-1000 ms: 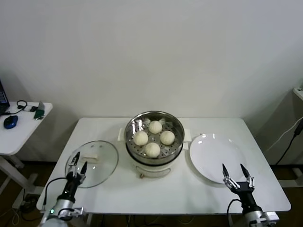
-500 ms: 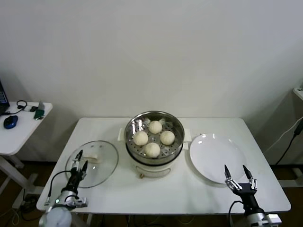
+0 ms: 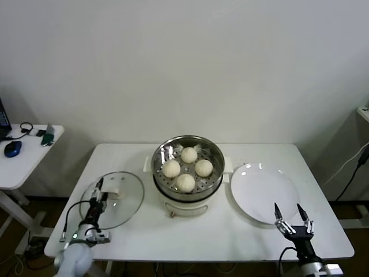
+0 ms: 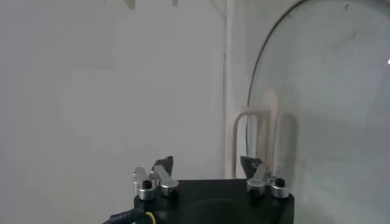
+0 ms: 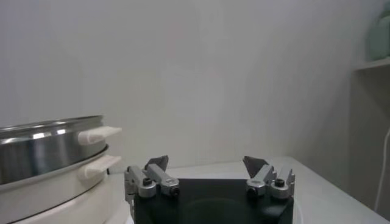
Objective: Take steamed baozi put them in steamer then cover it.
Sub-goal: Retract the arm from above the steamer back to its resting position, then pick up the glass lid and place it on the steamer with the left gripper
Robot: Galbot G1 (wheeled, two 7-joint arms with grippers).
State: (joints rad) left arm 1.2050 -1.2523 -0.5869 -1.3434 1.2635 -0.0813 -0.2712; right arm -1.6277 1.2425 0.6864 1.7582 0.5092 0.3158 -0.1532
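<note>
Left gripper [image 3: 99,193]: lower left of the head view, over the cover's near-left part by its cream handle; whether its fingers have gripped the handle, I cannot tell.
Right gripper [image 3: 292,214]: lower right of the frame, parked with fingers spread, holding nothing.
Change: the left gripper has moved forward over the lid since a second ago; the right has drawn back slightly.
Meaning: loading looks done; covering is probably the step in hand.
Steamed baozi [image 3: 185,182]: four, all in the steamer.
Steamer [image 3: 187,192]: one, centre of the table [image 3: 230,234], uncovered.
Cover [image 3: 124,202]: one, flat on the table, left of the steamer.
Plate [image 3: 256,187]: one, right of the steamer, bare.
</note>
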